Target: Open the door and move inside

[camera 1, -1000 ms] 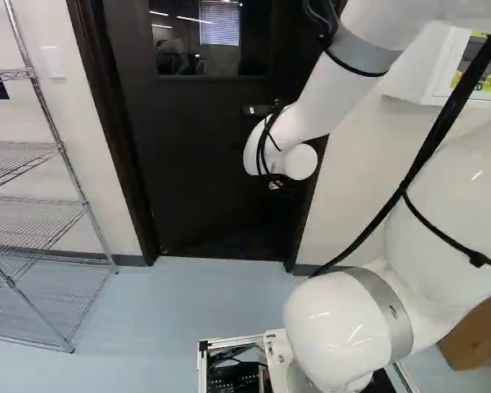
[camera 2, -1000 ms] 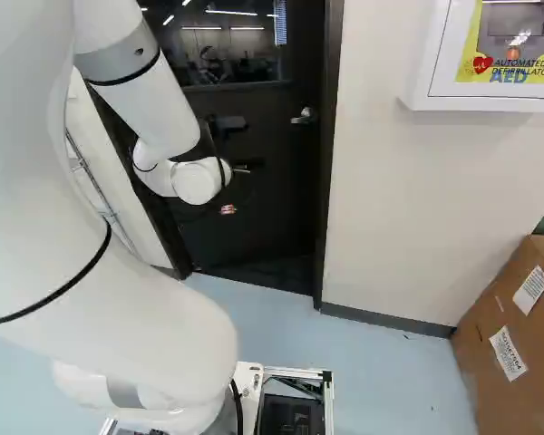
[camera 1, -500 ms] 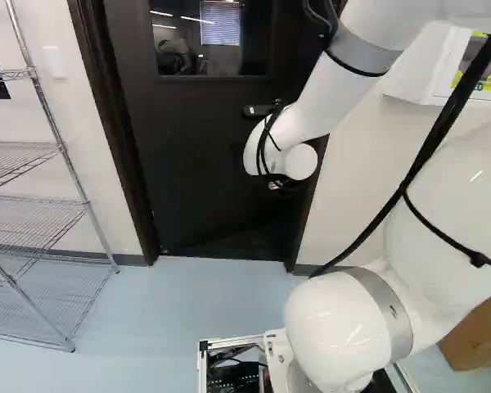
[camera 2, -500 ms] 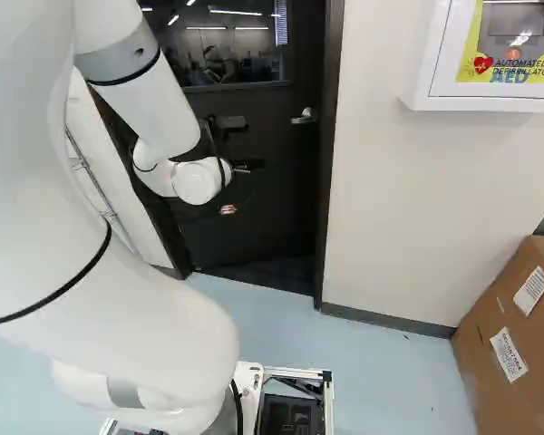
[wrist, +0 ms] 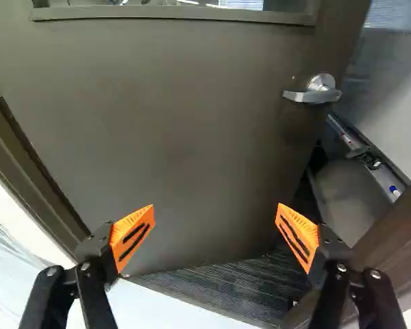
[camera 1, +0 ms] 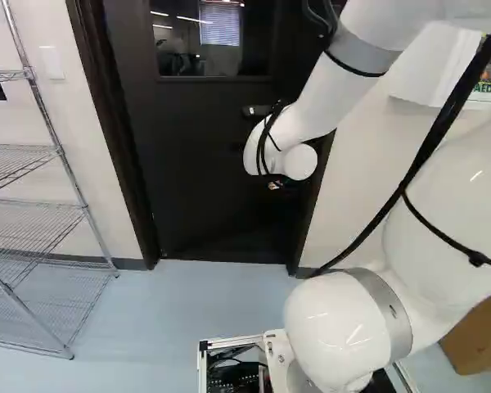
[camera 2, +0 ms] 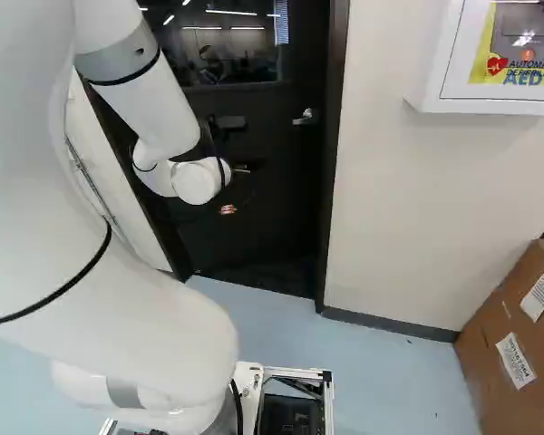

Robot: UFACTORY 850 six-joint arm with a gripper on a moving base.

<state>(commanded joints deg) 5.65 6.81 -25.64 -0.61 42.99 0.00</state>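
Our white jointed arm reaches toward the dark door, which stands ajar ahead of us, its free right edge swung into the far room. We hold the black two-fingered gripper before it, the orange-padded fingers released and spread wide. The silver lever handle sits near the door's right edge, apart from them. Beyond the gap we see dark striped carpet. A chrome wire shelf stands left; a brown cardboard box sits near right.
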